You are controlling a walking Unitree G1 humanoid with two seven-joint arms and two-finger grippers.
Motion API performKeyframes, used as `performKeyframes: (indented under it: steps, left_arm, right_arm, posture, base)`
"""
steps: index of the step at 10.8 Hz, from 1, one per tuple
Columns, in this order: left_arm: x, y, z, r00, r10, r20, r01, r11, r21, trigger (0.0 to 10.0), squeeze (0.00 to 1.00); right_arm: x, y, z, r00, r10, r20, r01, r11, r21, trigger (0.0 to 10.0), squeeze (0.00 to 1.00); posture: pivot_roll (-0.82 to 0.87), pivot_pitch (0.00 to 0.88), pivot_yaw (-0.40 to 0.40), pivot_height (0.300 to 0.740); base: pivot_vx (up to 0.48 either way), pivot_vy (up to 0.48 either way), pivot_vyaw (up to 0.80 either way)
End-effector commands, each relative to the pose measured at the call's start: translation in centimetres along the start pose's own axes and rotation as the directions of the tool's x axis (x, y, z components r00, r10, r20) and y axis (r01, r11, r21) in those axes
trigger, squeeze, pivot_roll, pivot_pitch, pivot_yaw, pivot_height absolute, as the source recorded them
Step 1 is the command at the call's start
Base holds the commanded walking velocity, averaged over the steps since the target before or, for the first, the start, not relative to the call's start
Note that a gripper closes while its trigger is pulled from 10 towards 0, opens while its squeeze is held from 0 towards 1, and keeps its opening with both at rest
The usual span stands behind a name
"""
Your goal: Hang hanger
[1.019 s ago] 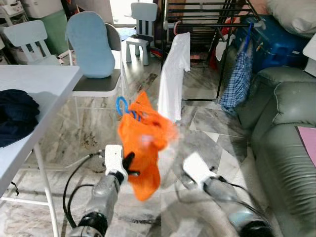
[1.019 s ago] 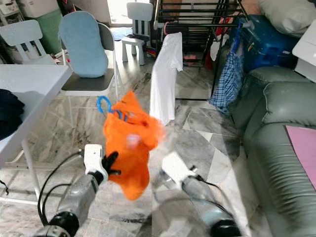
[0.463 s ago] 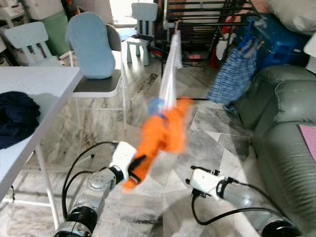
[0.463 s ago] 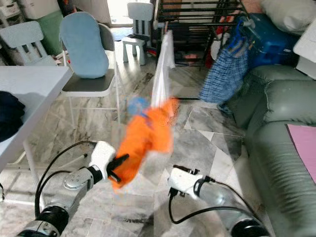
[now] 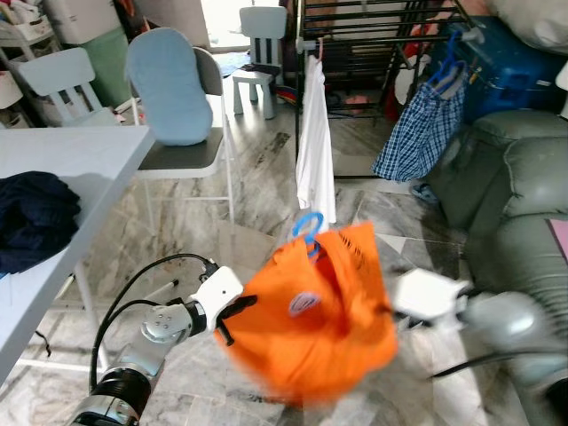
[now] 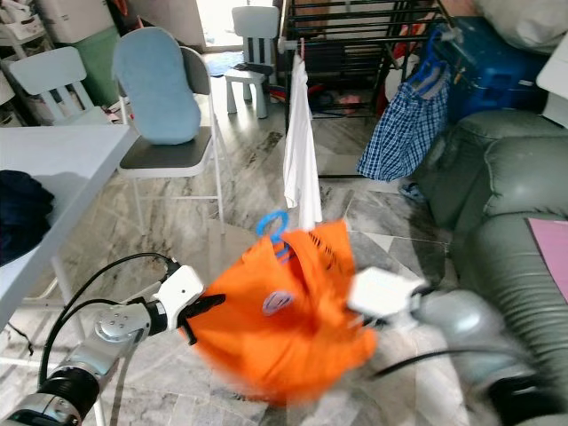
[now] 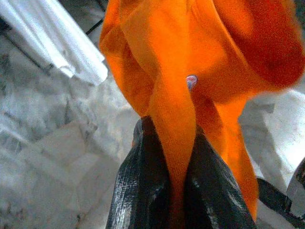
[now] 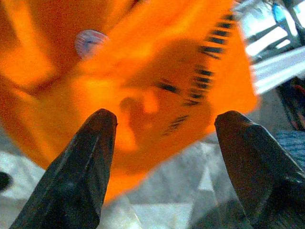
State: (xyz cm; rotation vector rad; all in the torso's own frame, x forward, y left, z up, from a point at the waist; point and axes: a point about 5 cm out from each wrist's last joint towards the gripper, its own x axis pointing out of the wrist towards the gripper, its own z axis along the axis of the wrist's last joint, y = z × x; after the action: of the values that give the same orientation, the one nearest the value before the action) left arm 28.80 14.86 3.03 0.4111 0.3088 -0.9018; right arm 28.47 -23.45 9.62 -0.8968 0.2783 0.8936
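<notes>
An orange garment (image 5: 315, 315) on a blue hanger (image 5: 308, 228) was held up in front of the robot, above the marbled floor (image 5: 257, 191), with only the hanger's hook seen above the cloth. The left gripper (image 7: 174, 157) was closed on a bunched fold of the orange garment, the cloth being pinched between its two black fingers (image 7: 138, 191) at the garment's left edge. The right gripper (image 8: 167, 143) was spread wide, its fingers (image 8: 81, 162) well apart with the orange cloth lying just beyond them and nothing clamped between them; its white wrist housing was seen blurred at the garment's right edge. A drying rack (image 5: 373, 22) stood farther back, well apart from the hanger, and from it a white shirt (image 5: 315, 146) and a blue checked garment (image 5: 422, 124) were hung. A white table (image 5: 62, 191) with a dark garment (image 5: 31, 217) on it was seen at the left, a chair (image 5: 182, 155) carrying a light blue cushion (image 5: 169, 89) behind it, and a grey-green sofa (image 5: 519, 204) at the right.
</notes>
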Motion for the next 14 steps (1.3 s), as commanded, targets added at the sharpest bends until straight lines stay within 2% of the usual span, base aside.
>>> performKeyframes:
  steps: [1,3,4,5,6,7,8,9,11,12,13,14]
  left_arm:
    - [0.2,0.3,1.1,0.999,-0.024,0.034,0.022,0.997,0.074,10.0,0.00]
    - [0.5,-0.7,1.8,0.993,-0.104,0.053,0.093,0.979,0.179,10.0,0.00]
    - [0.6,-1.2,2.2,0.986,-0.152,0.061,0.135,0.966,0.221,10.0,0.00]
    - [0.6,-1.6,2.3,0.982,-0.177,0.063,0.157,0.959,0.236,10.0,0.00]
    - [0.7,-2.0,2.2,0.977,-0.206,0.058,0.184,0.946,0.267,10.0,0.00]
    - [0.6,-2.2,2.3,0.974,-0.219,0.057,0.196,0.943,0.271,10.0,0.00]
    - [0.6,-2.3,2.3,0.972,-0.227,0.059,0.203,0.939,0.278,10.0,0.00]
    - [0.5,-2.4,2.3,0.969,-0.241,0.055,0.214,0.930,0.297,10.0,0.00]
    - [0.4,-2.5,2.4,0.966,-0.251,0.059,0.222,0.926,0.306,10.0,0.00]
    - [0.4,-2.5,2.5,0.964,-0.259,0.051,0.229,0.918,0.324,10.0,0.00]
    - [0.4,-2.7,2.5,0.962,-0.269,0.048,0.238,0.910,0.339,10.0,0.00]
    - [0.4,-2.8,2.6,0.961,-0.271,0.055,0.238,0.911,0.338,10.0,0.00]
  right_arm:
    - [-0.1,-1.0,0.8,1.000,-0.007,0.024,0.007,1.000,-0.021,10.0,1.00]
    - [-0.6,-2.2,0.9,1.000,0.021,0.022,-0.021,1.000,0.012,10.0,1.00]
    - [-0.5,-2.2,0.9,0.998,0.069,0.015,-0.069,0.998,0.005,10.0,1.00]
    - [-0.4,-2.4,1.0,0.995,0.095,0.014,-0.095,0.995,-0.009,10.0,1.00]
    - [-0.2,-2.4,1.2,0.988,0.153,0.011,-0.153,0.988,-0.020,10.0,0.64]
    - [-0.1,-2.3,1.2,0.983,0.186,-0.003,-0.186,0.982,-0.045,10.0,0.34]
    - [0.0,-2.3,1.1,0.974,0.224,-0.019,-0.225,0.972,-0.067,10.0,0.00]
    - [0.2,-2.5,1.2,0.965,0.260,-0.036,-0.262,0.960,-0.095,10.0,0.00]
    - [0.6,-2.5,0.9,0.954,0.296,-0.059,-0.300,0.949,-0.094,10.0,0.00]
    - [0.8,-2.4,0.6,0.947,0.313,-0.068,-0.318,0.945,-0.082,6.9,0.00]
    - [1.1,-2.1,0.5,0.940,0.334,-0.072,-0.339,0.938,-0.075,2.8,0.00]
    - [1.7,-1.8,0.4,0.934,0.349,-0.078,-0.355,0.932,-0.075,0.3,0.00]
  posture:
    - [-0.18,0.000,0.094,0.740]
    - [-0.18,0.000,0.099,0.740]
    - [-0.17,0.000,0.102,0.740]
    - [-0.17,0.000,0.104,0.740]
    - [-0.17,0.000,0.106,0.740]
    - [-0.17,0.000,0.108,0.740]
    - [-0.17,0.000,0.108,0.740]
    - [-0.17,0.000,0.108,0.740]
    - [-0.16,0.000,0.106,0.740]
    - [-0.16,0.000,0.106,0.740]
    - [-0.16,0.000,0.106,0.740]
    - [-0.15,0.000,0.107,0.740]
  base:
    - [0.000,0.000,0.00]
    - [0.000,0.000,0.00]
    - [0.000,0.000,0.00]
    - [0.000,0.000,0.00]
    - [0.000,0.000,0.00]
    - [0.000,0.000,0.00]
    - [0.000,0.000,0.00]
    - [0.000,0.000,0.00]
    - [0.000,0.000,0.00]
    - [0.000,0.000,0.00]
    - [0.000,0.000,0.00]
    - [0.000,0.000,0.00]
